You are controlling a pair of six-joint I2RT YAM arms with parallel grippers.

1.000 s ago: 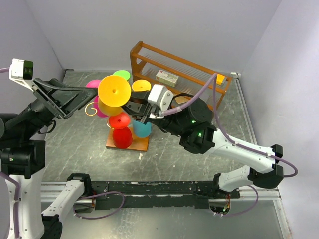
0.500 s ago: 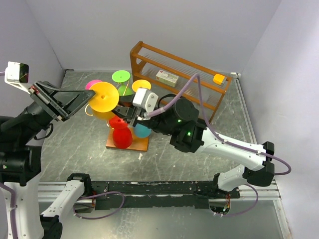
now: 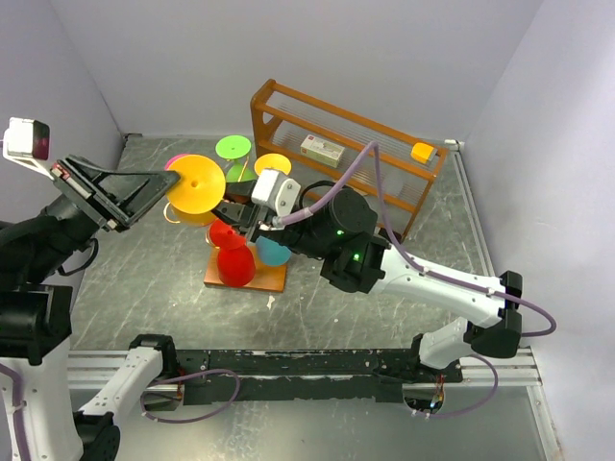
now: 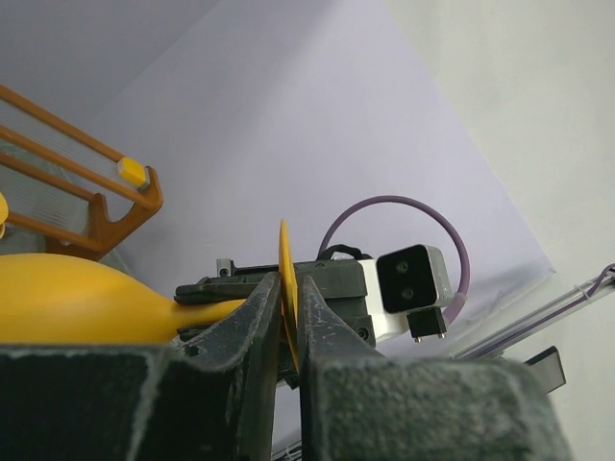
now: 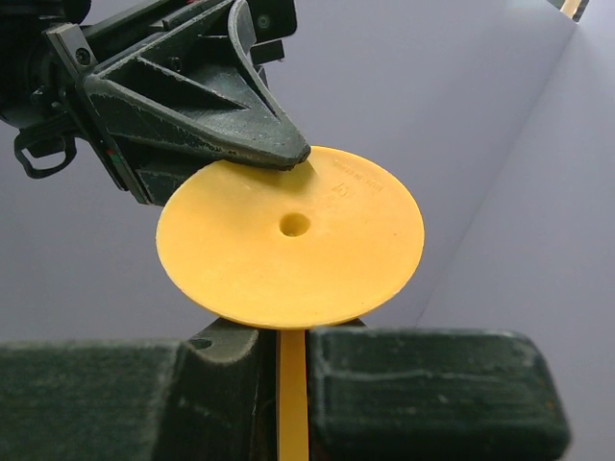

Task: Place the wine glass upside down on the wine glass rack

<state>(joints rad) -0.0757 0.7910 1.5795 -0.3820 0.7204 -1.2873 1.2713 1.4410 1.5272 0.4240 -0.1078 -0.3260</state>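
Observation:
A yellow wine glass [image 3: 197,182] hangs in the air above the left side of the wine glass rack [image 3: 270,279], held from both sides. My right gripper [image 5: 291,384] is shut on its thin stem [image 5: 291,403], just below the round foot [image 5: 288,235]. My left gripper [image 4: 285,322] is shut on the rim of that foot, which the left wrist view shows edge-on [image 4: 285,279] between the jaws, with the yellow bowl [image 4: 77,298] at the left. From above, the left gripper [image 3: 165,184] meets the foot from the left and the right gripper [image 3: 231,206] from the right.
The rack carries several coloured glasses: green [image 3: 233,147], pink [image 3: 176,161], red [image 3: 235,264], teal [image 3: 272,252] and a second yellow [image 3: 272,164]. A brown wooden shelf [image 3: 288,101] behind holds a white box [image 3: 323,147] and a yellow block [image 3: 421,152]. Walls enclose the table.
The right arm carried the yellow glass leftward and a little down. The left gripper's jaws, wide apart a second ago, have closed onto the rim of the glass's foot.

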